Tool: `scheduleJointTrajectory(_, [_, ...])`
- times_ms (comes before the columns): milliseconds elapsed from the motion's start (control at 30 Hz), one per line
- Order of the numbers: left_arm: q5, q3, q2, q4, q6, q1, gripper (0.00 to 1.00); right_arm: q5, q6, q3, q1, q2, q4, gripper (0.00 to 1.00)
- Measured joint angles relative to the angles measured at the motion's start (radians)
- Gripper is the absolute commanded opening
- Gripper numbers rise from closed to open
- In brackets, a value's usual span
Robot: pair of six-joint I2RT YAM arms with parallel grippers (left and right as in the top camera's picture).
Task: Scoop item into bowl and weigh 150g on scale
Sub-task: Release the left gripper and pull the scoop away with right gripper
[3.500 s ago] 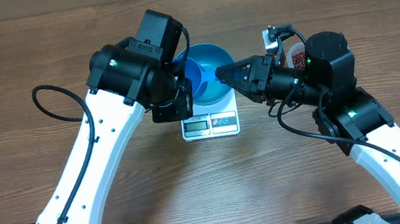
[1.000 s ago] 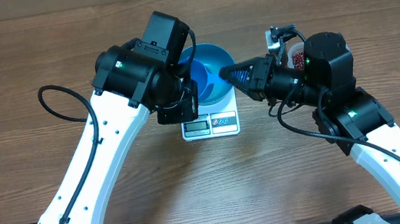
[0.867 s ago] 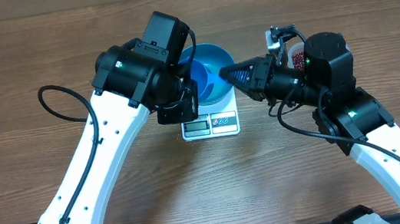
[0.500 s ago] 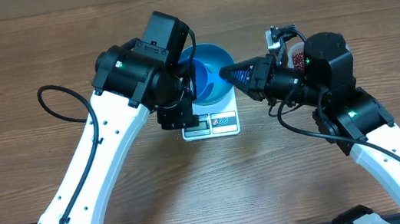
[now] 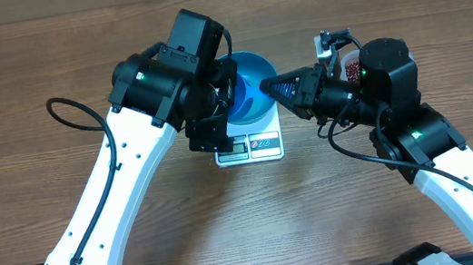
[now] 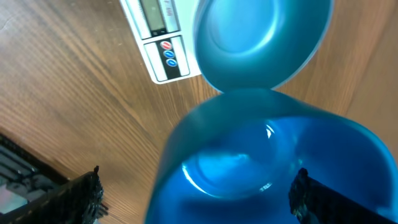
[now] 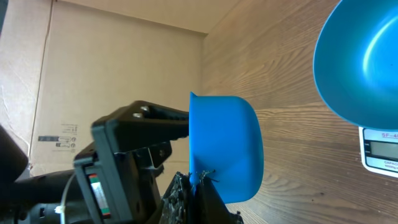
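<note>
right wrist shows right gripper [image 7: 199, 182] clamping the scoop [image 7: 227, 146]; left wrist shows left gripper [image 6: 196, 194] spread wide.

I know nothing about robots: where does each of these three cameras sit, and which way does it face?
Overhead: fixed above the table, facing straight down on the scale and bowl; left arm and right arm show.
Left wrist: on the left arm, facing down past the open left end effector at the scale.
Right wrist: on the right arm, facing across the table; the right end effector grips the scoop, bowl and left arm beyond.
Shared: all three see the scale.
</note>
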Motion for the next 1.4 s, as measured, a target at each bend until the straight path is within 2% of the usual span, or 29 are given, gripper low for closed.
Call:
scheduleJointTrajectory(400, [-0.003,0.000,0.000,0.085,0.230,0.000,0.93,0.058,-0.001,0.000,0.000,0.000,-0.012,0.04])
scheduleJointTrajectory(700, [-0.004,0.003,-0.018,0.162,0.446,0.000,0.97,0.127,-0.028,0.000,0.000,0.000,-0.078,0.04])
scheduleJointTrajectory(1133, [-0.042,0.015,-0.167,0.194,0.825,0.000,1.00,0.266,-0.145,0.000,-0.018,0.000,-0.167,0.04])
scheduleJointTrajectory(1400, [-0.050,0.015,-0.184,0.177,1.170,0.000,1.00,0.287,-0.230,0.002,-0.135,0.000,-0.226,0.04])
